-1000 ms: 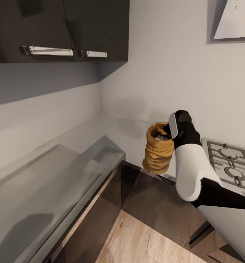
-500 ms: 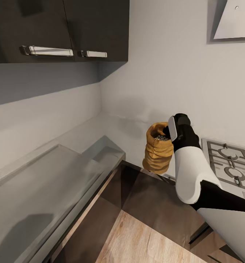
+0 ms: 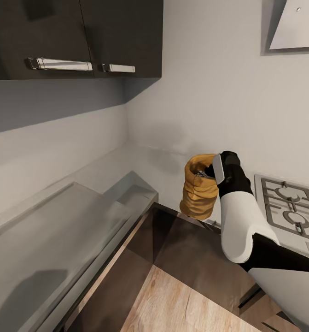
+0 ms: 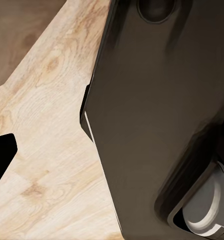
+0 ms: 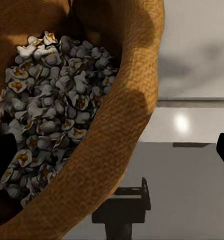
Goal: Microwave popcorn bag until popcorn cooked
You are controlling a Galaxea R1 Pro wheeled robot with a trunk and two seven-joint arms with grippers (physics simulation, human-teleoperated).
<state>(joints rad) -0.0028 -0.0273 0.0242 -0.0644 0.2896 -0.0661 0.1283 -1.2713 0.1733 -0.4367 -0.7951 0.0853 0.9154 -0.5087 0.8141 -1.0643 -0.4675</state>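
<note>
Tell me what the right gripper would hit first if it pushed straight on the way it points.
Probably the popcorn bag itself: the right gripper sits at its rim, with the popcorn just ahead. Beyond the bag lies the countertop; depth is unclear.

The setting is a domestic kitchen. Dark wall cabinets [image 3: 76, 37] with steel bar handles hang over a grey glossy worktop [image 3: 57, 230] running into a corner. A gas hob [image 3: 290, 207] with grey grates sits under an extractor hood [image 3: 294, 25], above wood-plank flooring [image 3: 182, 304].

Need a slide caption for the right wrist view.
Close-up into the popcorn bag: popcorn heaped inside, countertop below.
</note>
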